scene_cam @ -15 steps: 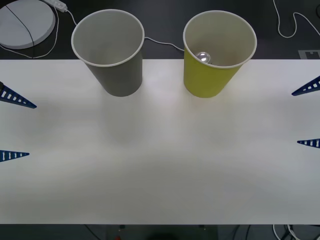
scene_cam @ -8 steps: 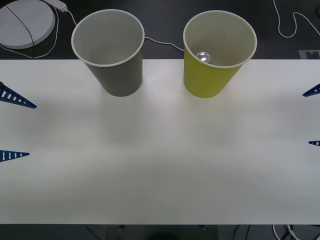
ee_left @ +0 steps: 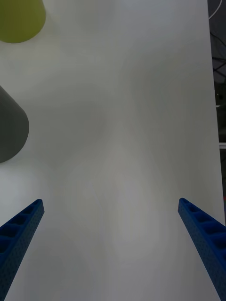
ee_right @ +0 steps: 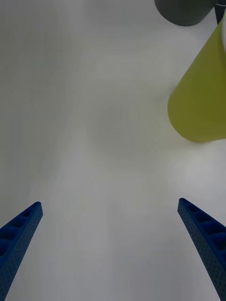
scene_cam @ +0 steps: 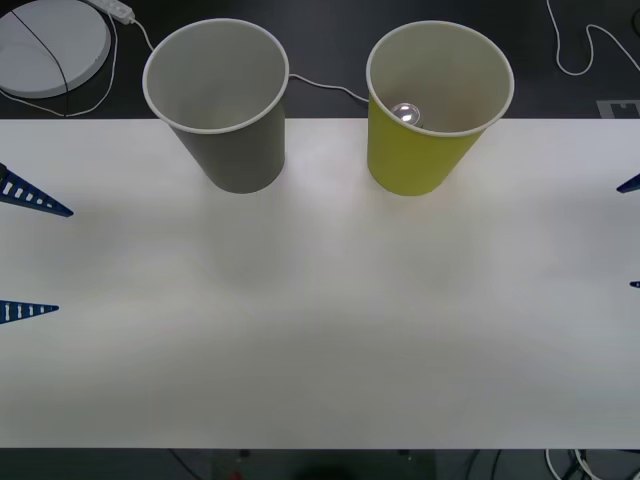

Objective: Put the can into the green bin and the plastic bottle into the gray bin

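So, from the front, the can (scene_cam: 405,113) is seen lying inside the green bin (scene_cam: 415,160); the gray bin (scene_cam: 235,150) looks unfilled. Both end effectors are parked spread at the surface (scene_cam: 320,330) edges, left (scene_cam: 25,255), right (scene_cam: 634,236). In both wrist views, nothing is gripped. No bottle is spotted, so it probably needs finding next.

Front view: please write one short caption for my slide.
Can lies inside the green bin beside the gray bin; both grippers, left and right, open at table edges.
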`<move>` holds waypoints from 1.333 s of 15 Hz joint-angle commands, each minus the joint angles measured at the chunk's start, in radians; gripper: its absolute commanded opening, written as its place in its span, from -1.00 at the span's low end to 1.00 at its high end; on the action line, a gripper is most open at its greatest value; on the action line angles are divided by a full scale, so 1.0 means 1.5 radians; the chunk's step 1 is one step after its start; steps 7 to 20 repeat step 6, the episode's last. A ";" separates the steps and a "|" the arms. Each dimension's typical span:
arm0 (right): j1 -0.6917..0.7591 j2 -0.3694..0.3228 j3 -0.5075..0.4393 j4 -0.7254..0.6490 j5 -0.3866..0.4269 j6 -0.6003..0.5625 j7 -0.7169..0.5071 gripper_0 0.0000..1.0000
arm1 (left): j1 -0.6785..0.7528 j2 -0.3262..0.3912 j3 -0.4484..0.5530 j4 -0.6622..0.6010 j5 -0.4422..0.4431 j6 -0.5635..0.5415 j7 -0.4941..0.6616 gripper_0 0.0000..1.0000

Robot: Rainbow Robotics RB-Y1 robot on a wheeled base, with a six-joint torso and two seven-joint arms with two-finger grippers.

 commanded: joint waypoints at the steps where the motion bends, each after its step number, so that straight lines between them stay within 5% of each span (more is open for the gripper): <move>1: 0.001 0.000 0.001 0.000 0.000 0.007 0.007 1.00 | 0.000 0.000 0.000 0.000 0.000 0.000 0.000 1.00; 20: 0.001 0.000 0.001 0.000 0.000 0.007 0.007 1.00 | 0.000 0.000 0.000 0.000 0.000 0.000 0.000 1.00</move>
